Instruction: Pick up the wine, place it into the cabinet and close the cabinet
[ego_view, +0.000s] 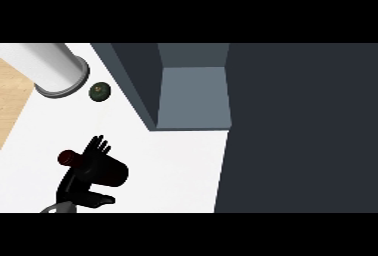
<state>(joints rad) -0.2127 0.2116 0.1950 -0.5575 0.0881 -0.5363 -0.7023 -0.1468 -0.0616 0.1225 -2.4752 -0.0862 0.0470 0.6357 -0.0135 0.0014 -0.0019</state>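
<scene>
You see only the left hand, low at the view's left; the right hand does not show. The wine bottle stands upright on the white counter, between this hand's fingers and thumb. In the view its long axis runs nearly left to right, a little slanted. Its red top shows to the left, away from the cabinet, and its dark base shows to the right. The fingers are straight and fanned, and they reach past the bottle toward the far side; they are not curled round it. The thumb sticks out low, apart from the bottle. In my judgement the fingers must close before you lift. The open cabinet is up and to the right, well apart, with its dark door beside it
</scene>
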